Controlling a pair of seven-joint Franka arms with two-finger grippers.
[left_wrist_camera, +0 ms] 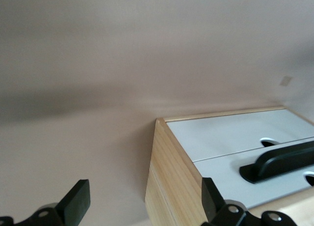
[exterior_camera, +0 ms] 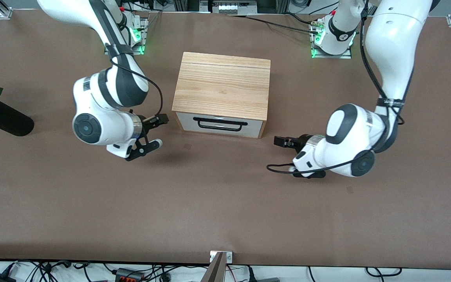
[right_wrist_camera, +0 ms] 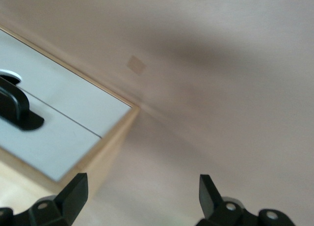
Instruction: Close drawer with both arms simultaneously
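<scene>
The light-wood cabinet (exterior_camera: 221, 86) stands mid-table. Its drawer (exterior_camera: 186, 122) sits pushed in, its white front level with the cabinet's face, with the black bar handle (exterior_camera: 220, 123) across it. My right gripper (exterior_camera: 159, 132) is open and empty, just off the cabinet's front corner toward the right arm's end. My left gripper (exterior_camera: 288, 156) is open and empty, off the other front corner. In the left wrist view the gripper (left_wrist_camera: 145, 199) straddles the cabinet's corner edge (left_wrist_camera: 169, 186), with the drawer front (left_wrist_camera: 230, 132) and handle (left_wrist_camera: 279, 162) beside it. The right wrist view shows the gripper (right_wrist_camera: 142, 194) over bare table beside the drawer front (right_wrist_camera: 59, 113).
A black vase (exterior_camera: 4, 119) with a red flower lies at the right arm's end of the brown table (exterior_camera: 225, 203). A metal clamp (exterior_camera: 220, 260) sits at the table edge nearest the front camera. Both arm bases stand along the edge farthest from the front camera.
</scene>
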